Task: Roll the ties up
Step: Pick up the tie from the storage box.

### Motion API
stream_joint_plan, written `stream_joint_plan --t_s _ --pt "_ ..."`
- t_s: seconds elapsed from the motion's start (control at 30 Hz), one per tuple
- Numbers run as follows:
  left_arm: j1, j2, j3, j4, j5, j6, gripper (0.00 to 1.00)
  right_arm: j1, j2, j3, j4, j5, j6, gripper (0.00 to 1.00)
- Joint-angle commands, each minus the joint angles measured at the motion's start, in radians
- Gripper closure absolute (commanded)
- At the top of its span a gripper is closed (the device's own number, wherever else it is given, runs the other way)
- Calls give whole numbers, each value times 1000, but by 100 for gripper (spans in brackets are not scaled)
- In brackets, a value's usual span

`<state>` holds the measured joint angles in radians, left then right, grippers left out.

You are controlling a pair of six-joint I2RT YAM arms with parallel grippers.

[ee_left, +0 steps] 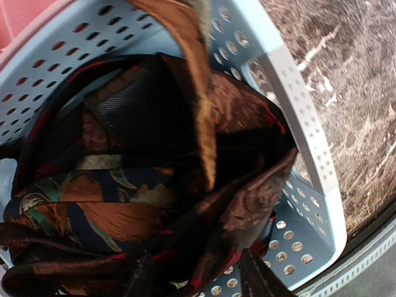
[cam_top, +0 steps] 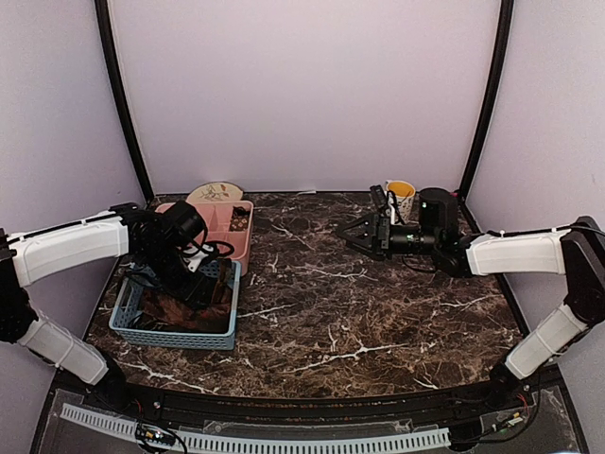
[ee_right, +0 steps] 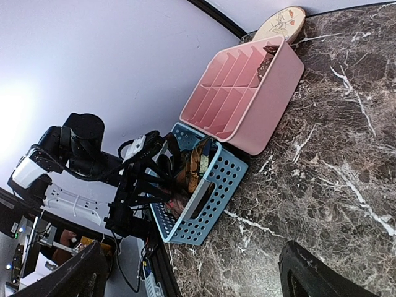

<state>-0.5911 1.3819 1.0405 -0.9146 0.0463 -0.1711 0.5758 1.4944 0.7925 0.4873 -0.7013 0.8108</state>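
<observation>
Jaws of the left gripper (ee_left: 198, 281) stand partly apart, tips down among the ties (ee_left: 117, 204) in the blue basket (ee_left: 312, 148). Dark fabric lies between them, but I cannot tell whether they actually pinch it. Jaws of the right gripper (cam_top: 359, 232) are spread wide and hold nothing, hanging above the marble surface (cam_top: 378, 331) well to the right of the basket. The ties fill the basket as a loose, tangled heap: reddish-brown patterned folds, a navy one with orange and green figures, blackish strips, and one golden-brown strip running across the heap toward the basket's rim. The left arm (cam_top: 71, 248) reaches in from the basket's left, its wrist bent steeply down into the basket. The right arm (cam_top: 515, 253) stretches level on the basket's right, its wrist pointing toward the basket. A pink divided box (cam_top: 244, 248) sits against the basket's far side, and a round plaque (cam_top: 213, 193) lies farther back from the basket.
</observation>
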Motion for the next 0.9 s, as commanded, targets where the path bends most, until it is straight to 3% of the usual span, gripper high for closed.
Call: stream_joint_plan --t_s 0.0,0.1,0.2,0.43,0.87 --pt "-18 -3 -25 -63 14 -13 57 -13 13 16 75 -36 22 3" --pt "-53 -13 -36 -67 19 -20 74 -15 11 15 79 -37 27 3" --pt "-55 -32 -30 -74 36 -28 99 -16 7 15 86 -38 35 3" --pt "-55 -135 138 -23 73 -60 100 -16 -3 60 71 -43 35 3" --pt "-55 -172 501 296 291 -74 100 72 55 337 -117 -11 -80 2"
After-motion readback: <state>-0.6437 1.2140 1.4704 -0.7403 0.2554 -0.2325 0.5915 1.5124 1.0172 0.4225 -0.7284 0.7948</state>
